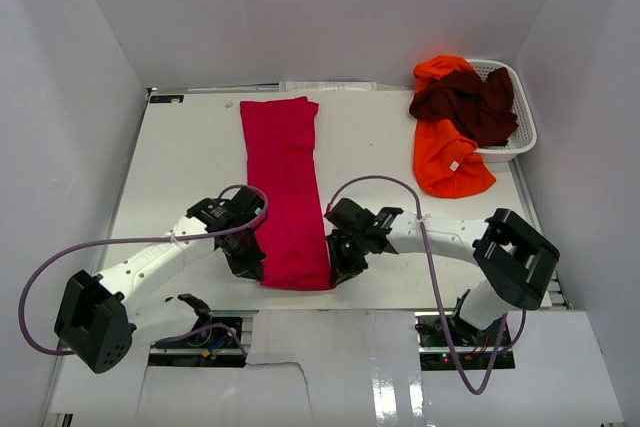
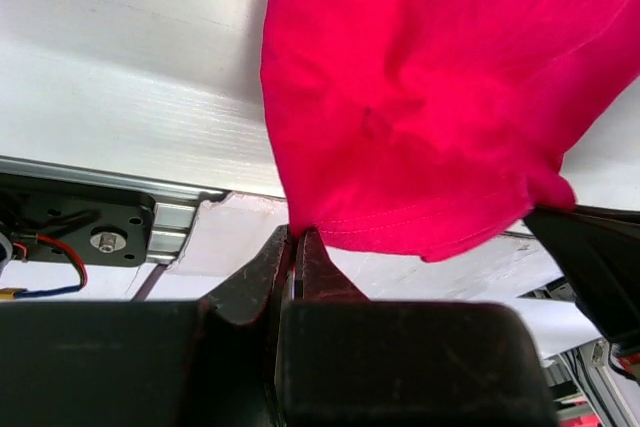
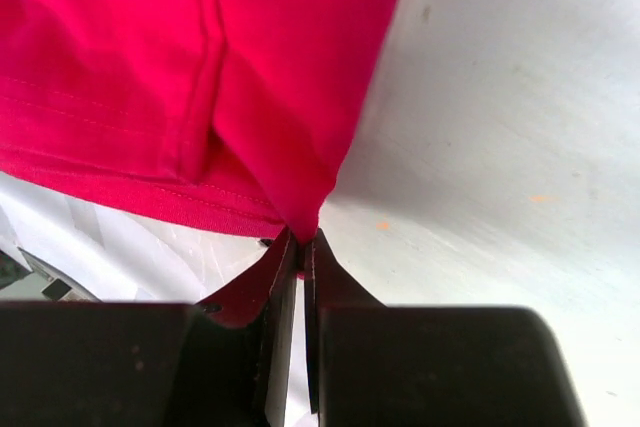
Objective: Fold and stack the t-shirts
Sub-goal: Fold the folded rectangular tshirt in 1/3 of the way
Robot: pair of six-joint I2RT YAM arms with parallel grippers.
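Crimson-red cloth runs as a long narrow strip from the upper centre of the top view to the lower centre. This is the crimson-red t-shirt (image 1: 283,177), lying on the table (image 1: 180,167) with its sides already folded in. The left gripper (image 1: 247,259) sits at its lower-left corner and the right gripper (image 1: 343,265) at its lower-right corner. In each wrist view the jaws are pressed together on a corner of the hem, pinching the cloth, and the bottom edge looks slightly raised off the surface.

At the upper right, the orange t-shirt (image 1: 452,169) spills from the white basket (image 1: 526,137) onto the table, with the maroon t-shirt (image 1: 470,105) heaped over it; both are unfolded.

The step in hand appears to be the end-to-end fold of the first shirt. The next move likely calls for both arms to lift together and carry the hem toward the top of the frame at an even pace. The corners should stay level so the edges line up before release.
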